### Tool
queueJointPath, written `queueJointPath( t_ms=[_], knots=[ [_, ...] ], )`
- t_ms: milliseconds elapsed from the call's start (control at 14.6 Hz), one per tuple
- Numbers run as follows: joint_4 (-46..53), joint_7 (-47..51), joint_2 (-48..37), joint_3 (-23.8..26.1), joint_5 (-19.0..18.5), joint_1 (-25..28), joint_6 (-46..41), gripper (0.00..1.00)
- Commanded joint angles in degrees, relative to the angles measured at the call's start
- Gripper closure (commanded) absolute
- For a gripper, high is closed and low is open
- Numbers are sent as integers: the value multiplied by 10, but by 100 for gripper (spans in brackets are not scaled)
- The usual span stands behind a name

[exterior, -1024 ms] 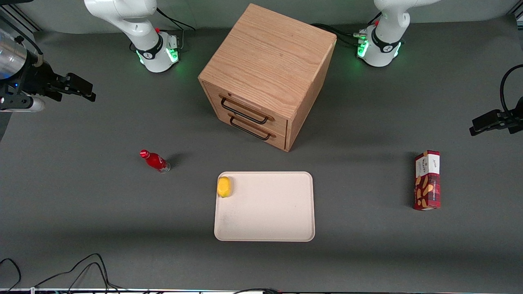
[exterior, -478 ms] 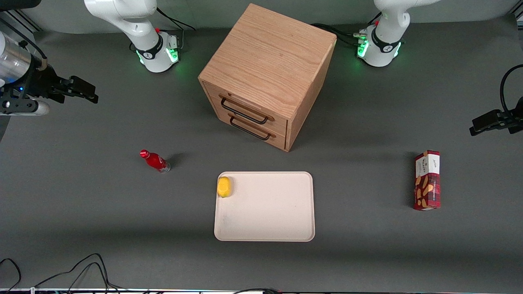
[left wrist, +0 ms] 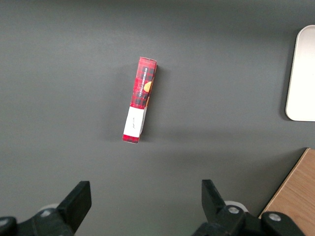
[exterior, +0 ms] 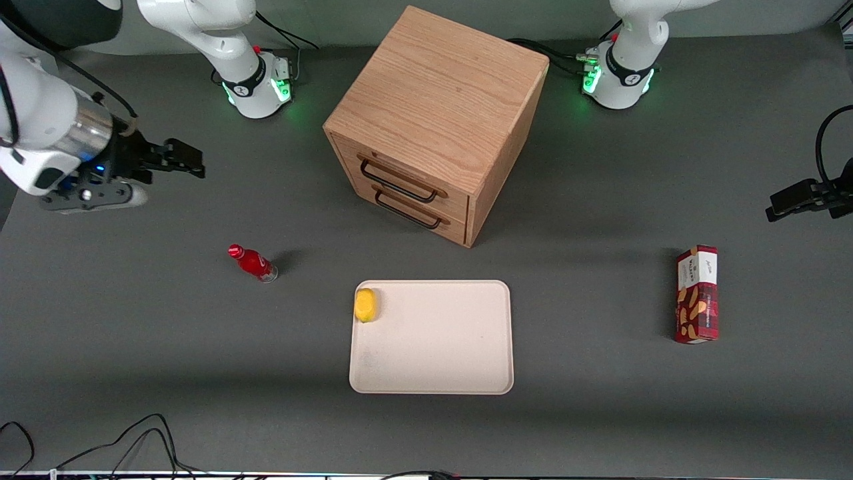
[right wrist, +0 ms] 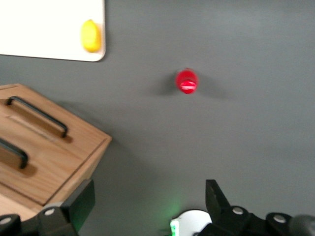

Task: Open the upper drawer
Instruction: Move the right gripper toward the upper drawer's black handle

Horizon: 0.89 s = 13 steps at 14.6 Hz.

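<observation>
From the front we see the whole grey table, while the right wrist view takes in only a corner of the cabinet, part of the tray with the lemon, and the red bottle seen from above. The left wrist view shows the red snack box lying flat on its narrow side; in the front view that box sits at the right of the frame, toward the parked arm's end of the table. The gripper hangs at the upper left of the front view, above bare table, its fingers spread wide with nothing between them, as the right wrist view confirms. The upper drawer sits closed in the cabinet face near the frame's centre, its dark handle well apart from the gripper, and the lower drawer beneath it is closed too. The bottle stands nearer the camera than the gripper, and the tray with the lemon lies nearer still, in front of the drawers. Black cables curl at the lower left edge.
</observation>
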Motion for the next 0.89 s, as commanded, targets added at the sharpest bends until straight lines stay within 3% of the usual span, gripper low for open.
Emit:
queueJointPath(
  t_ms=[0,341,546,683,820],
  knots=[
    [26,-14,26,-2,20,38,25,0],
    [39,-4,79,-2,17,103,65,0],
    [94,-25,135,2,-24,143,63,0],
    [97,-67,144,4,-21,147,65,0],
    [101,-121,158,10,7,146,95,0]
  ],
)
